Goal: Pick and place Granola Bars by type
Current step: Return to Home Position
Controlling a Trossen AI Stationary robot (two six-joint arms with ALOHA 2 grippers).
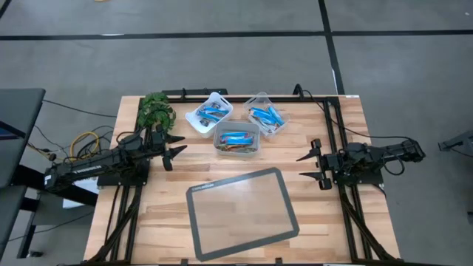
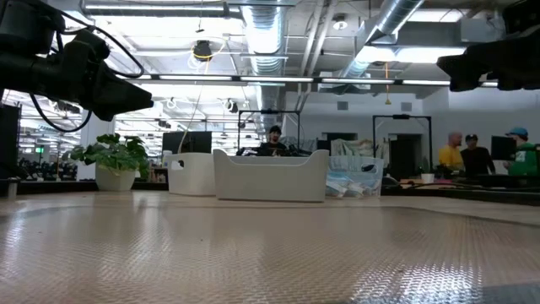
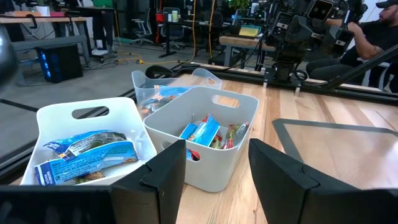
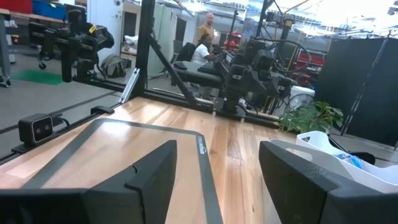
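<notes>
From above, my left fingers [image 1: 178,145] and right fingers [image 1: 301,166] hang spread and empty over the desk [image 1: 325,222], with Granola Bars [image 1: 238,138] in three bins [image 1: 219,134] between them. At desk level, the bins stand far off. Past my left fingers, bars lie just ahead. My right fingers face a mat [image 4: 112,155].

Overhead camera straight down on whole table [image 1: 162,222], low camera level across it toward bins [image 2: 270,177], wrist cameras facing across shared mat [image 3: 336,149].

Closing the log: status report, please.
Left gripper open, empty, left side. Right gripper open, empty, right side. Granola bars in the three bins. Nothing blocking.
</notes>
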